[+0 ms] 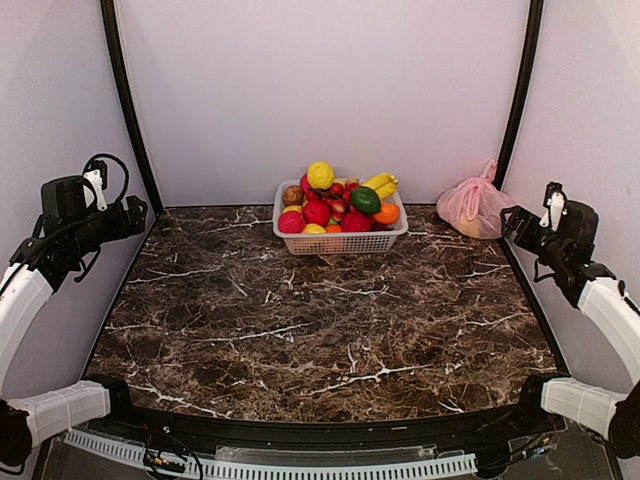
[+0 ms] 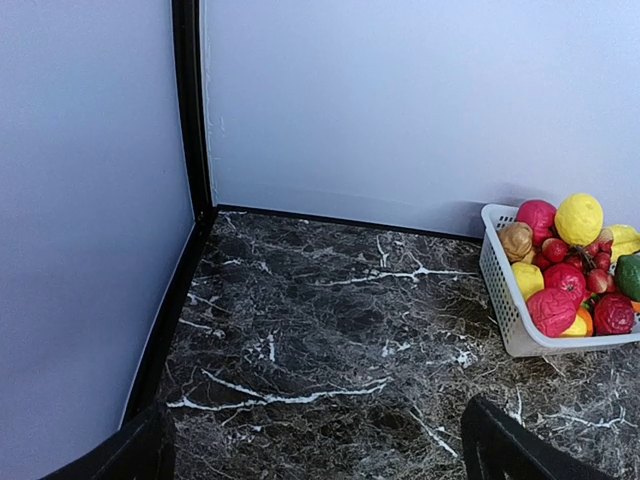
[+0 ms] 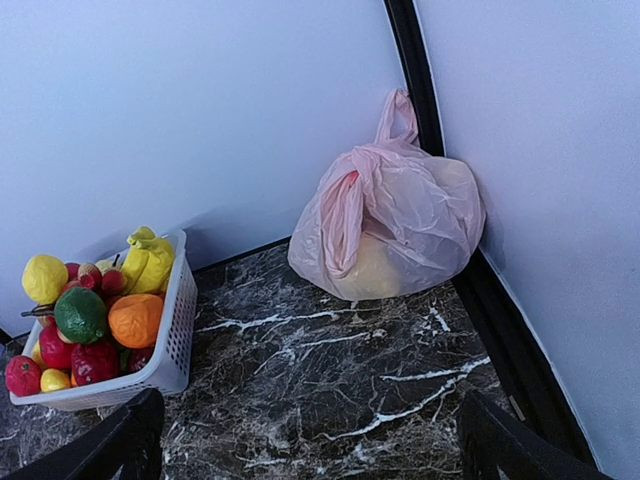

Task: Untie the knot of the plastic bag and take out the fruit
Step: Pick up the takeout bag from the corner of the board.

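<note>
Bag: the plastic bag [image 3: 400, 215] is slumping in the upper right of the right wrist view, leaning into the wall corner, well apart from the white basket [image 3: 180, 300].
Handling: the film is looking thin, soft and slippery. It is probably light, with the fruit [image 3: 375, 270] showing yellow and sagging low inside.
Hold: the knot [image 3: 385, 150] under the upright ears is looking like the best place to pinch.
Right arm: the right gripper [image 3: 320, 450] is hovering, facing the bag, fingers spread wide and empty.
Left arm: the left gripper [image 2: 320, 440] is hanging over the marble table [image 2: 330, 330], splayed, gripping nothing.
</note>
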Motion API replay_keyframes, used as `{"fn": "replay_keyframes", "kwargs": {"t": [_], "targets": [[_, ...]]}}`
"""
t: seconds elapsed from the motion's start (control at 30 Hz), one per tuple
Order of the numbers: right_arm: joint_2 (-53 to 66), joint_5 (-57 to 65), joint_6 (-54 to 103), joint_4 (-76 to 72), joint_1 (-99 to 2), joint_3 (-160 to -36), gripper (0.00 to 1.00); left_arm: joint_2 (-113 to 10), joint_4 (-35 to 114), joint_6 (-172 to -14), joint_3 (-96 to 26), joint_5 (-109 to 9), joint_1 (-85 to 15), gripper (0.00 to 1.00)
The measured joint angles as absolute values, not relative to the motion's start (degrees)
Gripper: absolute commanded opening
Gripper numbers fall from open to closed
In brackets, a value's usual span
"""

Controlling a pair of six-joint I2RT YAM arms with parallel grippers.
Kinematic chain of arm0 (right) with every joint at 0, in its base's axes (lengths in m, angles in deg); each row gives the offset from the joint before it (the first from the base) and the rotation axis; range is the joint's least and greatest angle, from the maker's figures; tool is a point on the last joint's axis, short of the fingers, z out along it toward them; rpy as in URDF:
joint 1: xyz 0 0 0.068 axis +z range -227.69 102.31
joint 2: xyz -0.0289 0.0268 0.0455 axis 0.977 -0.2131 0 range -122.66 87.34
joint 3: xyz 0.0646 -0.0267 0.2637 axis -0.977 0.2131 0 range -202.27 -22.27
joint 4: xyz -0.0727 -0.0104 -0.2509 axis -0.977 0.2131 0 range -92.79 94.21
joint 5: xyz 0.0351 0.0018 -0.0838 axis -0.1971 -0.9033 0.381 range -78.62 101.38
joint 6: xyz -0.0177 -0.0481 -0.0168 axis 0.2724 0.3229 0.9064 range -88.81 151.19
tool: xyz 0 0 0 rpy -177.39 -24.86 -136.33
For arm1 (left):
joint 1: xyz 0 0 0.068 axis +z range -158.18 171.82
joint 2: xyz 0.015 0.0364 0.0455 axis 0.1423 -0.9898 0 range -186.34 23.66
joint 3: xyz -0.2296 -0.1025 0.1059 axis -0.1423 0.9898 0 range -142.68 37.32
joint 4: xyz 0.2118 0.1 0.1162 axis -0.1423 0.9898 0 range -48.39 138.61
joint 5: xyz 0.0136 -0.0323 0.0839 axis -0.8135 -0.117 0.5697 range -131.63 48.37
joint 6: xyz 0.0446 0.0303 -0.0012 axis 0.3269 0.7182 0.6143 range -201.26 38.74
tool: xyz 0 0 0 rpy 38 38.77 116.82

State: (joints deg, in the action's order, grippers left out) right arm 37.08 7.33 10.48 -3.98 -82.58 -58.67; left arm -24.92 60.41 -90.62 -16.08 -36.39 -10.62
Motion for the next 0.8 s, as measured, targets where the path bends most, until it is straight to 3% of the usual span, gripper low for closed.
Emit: {"fn": "replay_keyframes", "kwargs": {"t": [0.5, 0.8], "targets": [[33.5, -0.2, 9.8, -3.7, -82.6, -61.1, 0.99, -31.0, 64.5, -90.2, -19.7, -39.7, -10.6, 0.99], [22.5, 5.1, 10.3, 2.7, -80.5, -71.7, 0.99, -31.5, 64.3, -90.3, -17.4, -44.8, -10.6, 0.99]]}}
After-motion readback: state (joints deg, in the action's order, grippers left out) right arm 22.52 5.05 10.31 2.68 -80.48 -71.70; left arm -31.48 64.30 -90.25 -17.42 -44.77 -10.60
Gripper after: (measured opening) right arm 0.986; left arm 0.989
